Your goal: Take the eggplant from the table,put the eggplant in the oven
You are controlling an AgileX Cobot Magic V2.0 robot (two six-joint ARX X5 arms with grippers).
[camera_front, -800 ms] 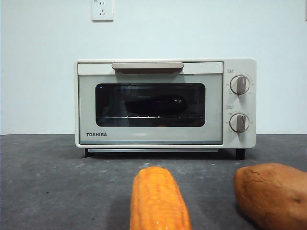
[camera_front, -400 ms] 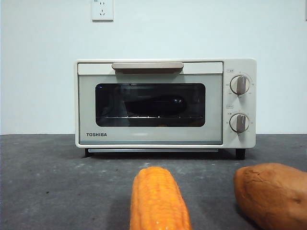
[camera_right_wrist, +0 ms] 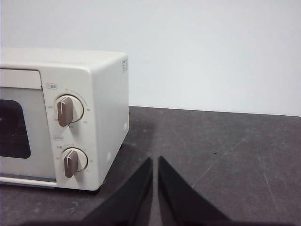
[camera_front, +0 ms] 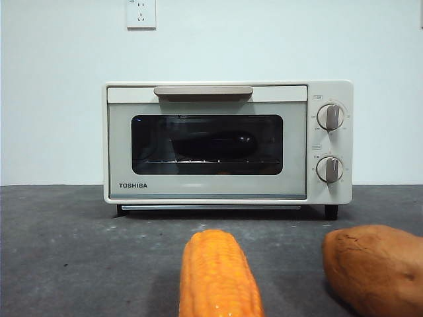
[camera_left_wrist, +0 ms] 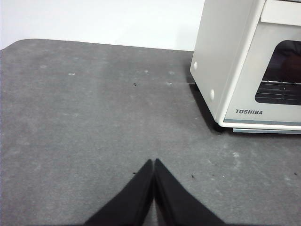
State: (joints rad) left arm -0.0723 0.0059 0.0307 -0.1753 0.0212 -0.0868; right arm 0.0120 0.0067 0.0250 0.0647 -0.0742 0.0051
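The cream-white boxy TOSHIBA toaster oven (camera_front: 228, 142) stands square on the flat dark grey speckled table (camera_front: 73, 251) with its door shut, the beige bar handle (camera_front: 203, 91) along the top edge. Through the dark glass window (camera_front: 207, 144) the long, glossy dark purple eggplant (camera_front: 215, 144) lies lengthwise on the wire rack, its rounded end toward 3 o'clock. Two round knobs, the upper knob (camera_front: 330, 117) and the lower knob (camera_front: 329, 170), sit on the panel at the oven's 3 o'clock side. In front, at 6 o'clock in the front view, an orange-yellow corn cob (camera_front: 218, 277) points toward the oven, and a reddish-brown sweet potato (camera_front: 377, 267) rests near it at about 4 o'clock, apart from the cob; a broad strip of bare table lies between both and the oven's front edge. The left gripper (camera_left_wrist: 154, 162) hovers over open table off the oven's left side wall, jaws pressed together, holding nothing. The right gripper (camera_right_wrist: 155, 160) hangs beyond the oven's knob-side corner, jaws nearly touching, also empty. A white wall socket (camera_front: 141, 13) sits above.
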